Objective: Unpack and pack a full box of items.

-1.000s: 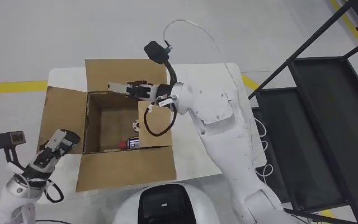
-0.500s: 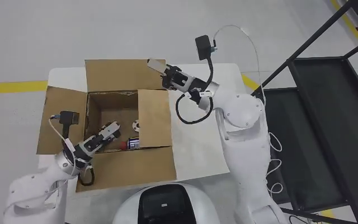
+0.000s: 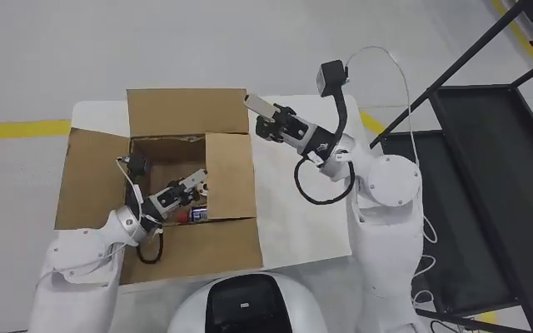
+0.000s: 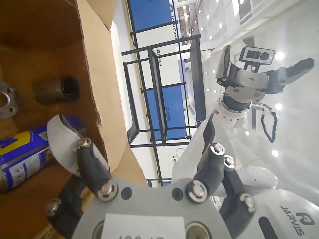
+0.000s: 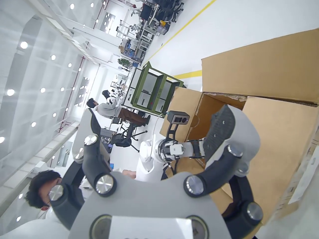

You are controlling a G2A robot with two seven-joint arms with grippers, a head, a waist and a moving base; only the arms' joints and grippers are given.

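An open cardboard box [image 3: 92, 179] stands on the white table [image 3: 291, 216]. On its floor lie a blue spray can [image 3: 196, 214] with a red cap, a round metal flange [image 3: 202, 185] and a dark pipe fitting [image 4: 57, 91]. My left gripper [image 3: 193, 181] is inside the box just above the can [image 4: 20, 155], open, with nothing between its fingers [image 4: 62, 135]. My right gripper [image 3: 265, 112] hangs open and empty over the table, just right of the box's far flap. From the right wrist the box [image 5: 274, 100] lies ahead of the right gripper [image 5: 154, 115].
The box's right flap [image 3: 229, 175] stands tilted inward, its other flaps lie spread outward. A black metal rack [image 3: 466, 166] stands to the right of the table. Bare tabletop lies right of the box.
My left arm has swung from outside the box's left flap into the box, down near the can. My right gripper has drawn back from over the box to the table on its right.
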